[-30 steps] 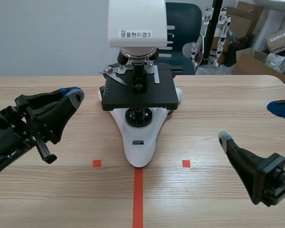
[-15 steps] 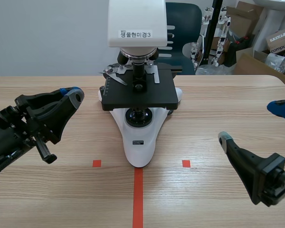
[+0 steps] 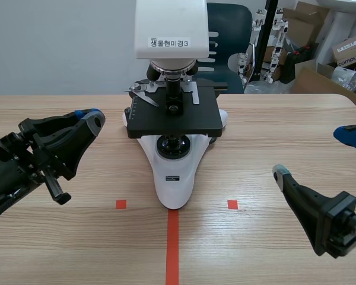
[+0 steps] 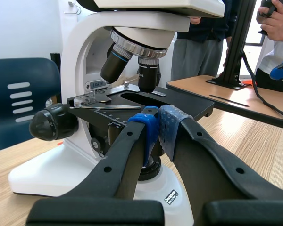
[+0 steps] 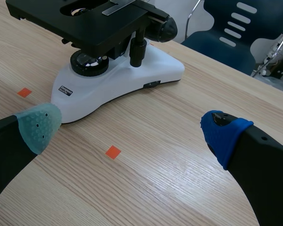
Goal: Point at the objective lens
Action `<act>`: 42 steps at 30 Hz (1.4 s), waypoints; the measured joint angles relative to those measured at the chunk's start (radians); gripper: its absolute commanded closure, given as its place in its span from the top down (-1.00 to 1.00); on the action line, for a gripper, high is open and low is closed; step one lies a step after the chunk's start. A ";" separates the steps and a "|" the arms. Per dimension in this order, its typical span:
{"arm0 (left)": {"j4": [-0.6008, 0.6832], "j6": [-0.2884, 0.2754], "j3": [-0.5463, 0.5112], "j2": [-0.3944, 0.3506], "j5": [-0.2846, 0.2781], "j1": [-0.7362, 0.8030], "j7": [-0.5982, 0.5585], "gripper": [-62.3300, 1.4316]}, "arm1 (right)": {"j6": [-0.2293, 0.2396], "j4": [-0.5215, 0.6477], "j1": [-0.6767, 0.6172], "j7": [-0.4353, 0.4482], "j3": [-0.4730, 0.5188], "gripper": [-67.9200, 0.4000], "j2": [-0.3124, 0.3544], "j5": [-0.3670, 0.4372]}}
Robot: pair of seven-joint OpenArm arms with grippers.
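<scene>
Saw the left gripper (image 4: 158, 125) pinched shut on nothing, short of the stage (image 4: 193, 101); right gripper (image 5: 131, 131) spread wide, well apart. Spotted the objective lens (image 4: 148, 75) ahead, above the pads (image 4: 146, 127), over the stage. Judged pointing finished: needed only opening the left gripper and drawing it back. Lost the microscope's (image 3: 175, 178) top beyond view.

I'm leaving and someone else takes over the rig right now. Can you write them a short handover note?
Left end effector: shut on nothing, beside the microscope, apart from it.
Right end effector: open, holds nothing, high over the table on the microscope's other side.
Objective lens: above the stage.
Done: the left end effector has pointed at the lens, from a short way off.
Left: only open the left end effector and draw it back.
</scene>
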 measured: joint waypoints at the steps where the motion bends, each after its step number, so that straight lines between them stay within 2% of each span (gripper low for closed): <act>1: 0.000 0.000 0.000 0.000 0.000 0.000 0.000 -0.84 | 0.000 0.000 0.000 0.000 0.000 1.00 0.000 0.000; 4: 0.000 0.000 0.000 0.000 0.000 0.000 0.000 -0.81 | 0.000 0.000 0.000 0.000 0.000 1.00 0.000 0.000; 5: 0.000 0.000 0.000 0.000 0.000 0.000 0.000 -0.70 | 0.000 0.000 0.000 0.000 0.000 1.00 0.000 0.000; 6: 0.000 0.000 0.000 0.000 0.000 0.000 0.000 -0.47 | 0.000 0.000 0.000 0.000 0.000 1.00 0.000 0.000; 7: 0.000 0.001 0.000 0.000 0.000 0.000 0.000 -0.07 | 0.000 0.000 0.000 0.000 0.000 1.00 0.000 0.000; 9: 0.000 0.002 0.000 0.000 0.001 0.000 -0.009 1.00 | 0.000 0.000 0.000 0.000 0.000 1.00 0.000 0.000; 12: 0.000 0.017 0.000 0.000 0.000 0.000 -0.046 1.00 | 0.000 0.000 0.000 0.000 0.000 1.00 0.000 0.000; 18: 0.001 0.027 0.000 -0.010 0.000 0.009 -0.031 1.00 | 0.000 0.000 0.000 0.000 0.000 1.00 0.000 0.000; 23: 0.055 0.029 -0.037 -0.107 -0.003 0.097 -0.034 1.00 | 0.000 0.000 0.000 0.000 0.000 1.00 0.000 0.000; 25: 0.100 0.055 -0.079 -0.159 -0.005 0.157 -0.009 1.00 | 0.000 0.000 0.000 0.000 0.000 1.00 0.000 0.000; 29: 0.204 0.119 -0.203 -0.239 -0.073 0.303 0.039 1.00 | 0.000 0.000 0.000 0.000 0.000 1.00 0.000 0.000; 32: 0.278 0.122 -0.322 -0.266 -0.087 0.420 0.076 1.00 | 0.000 0.000 0.000 0.000 0.000 1.00 0.000 0.000; 37: 0.380 0.121 -0.467 -0.263 -0.082 0.603 0.137 1.00 | 0.000 0.000 0.000 0.000 0.000 1.00 0.000 0.000; 42: 0.472 0.125 -0.577 -0.210 -0.083 0.742 0.171 1.00 | 0.000 0.000 0.000 0.000 0.000 1.00 0.000 0.000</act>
